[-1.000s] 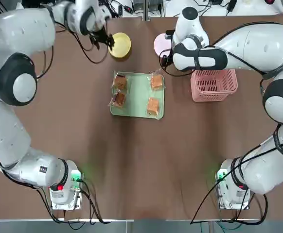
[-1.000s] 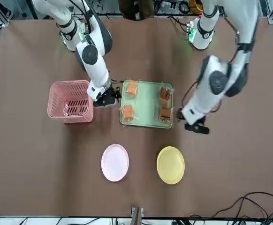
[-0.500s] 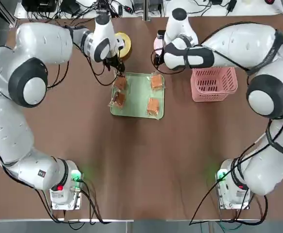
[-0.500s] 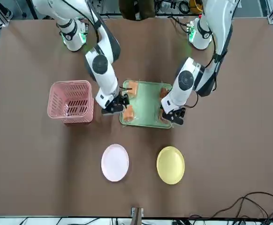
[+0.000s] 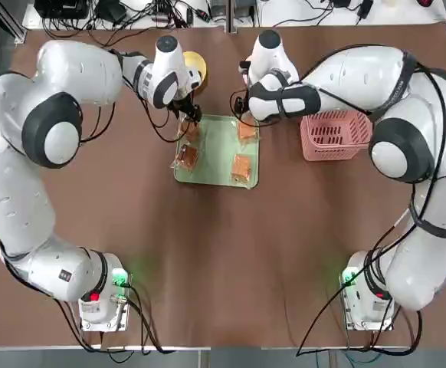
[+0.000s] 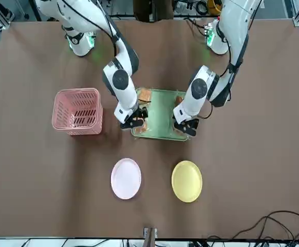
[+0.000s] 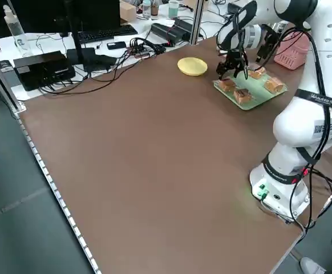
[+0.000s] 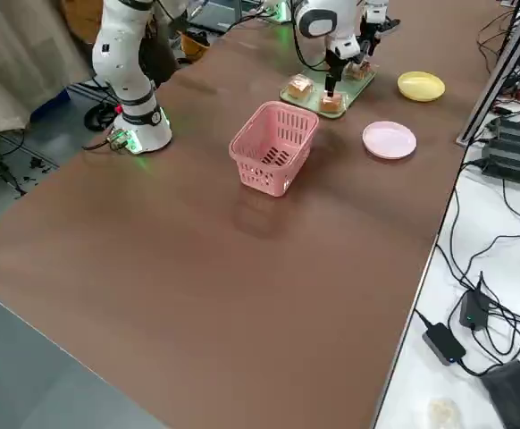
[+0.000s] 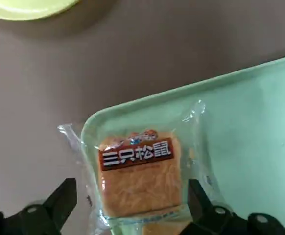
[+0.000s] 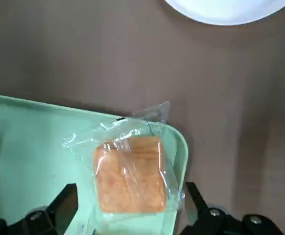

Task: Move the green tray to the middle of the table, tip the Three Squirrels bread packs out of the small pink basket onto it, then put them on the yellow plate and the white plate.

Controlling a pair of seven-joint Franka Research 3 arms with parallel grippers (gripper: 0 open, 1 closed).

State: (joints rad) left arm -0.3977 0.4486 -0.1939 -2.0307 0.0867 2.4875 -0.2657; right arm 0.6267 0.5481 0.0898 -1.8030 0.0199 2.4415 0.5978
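The green tray (image 5: 217, 149) lies mid-table with several Three Squirrels bread packs on it. My left gripper (image 5: 190, 116) is open over the far-left pack (image 9: 138, 178), one finger (image 9: 59, 201) on each side of it. My right gripper (image 5: 242, 116) is open the same way around the far-right pack (image 10: 130, 174). Two more packs (image 5: 186, 157) (image 5: 241, 167) lie on the near half of the tray. The yellow plate (image 6: 186, 180) and the white plate (image 6: 126, 178) sit bare beyond the tray. The small pink basket (image 5: 336, 134) stands upright to the tray's right, nothing in it.
Both arms' links arch over the far half of the table (image 5: 223, 261) and partly hide the plates in the top view. Cables and desk gear lie past the far edge. The arm bases stand at the near corners.
The left gripper came from beside the yellow plate, the right from between the white plate and basket. Both have drawn in and dropped over the tray's far packs.
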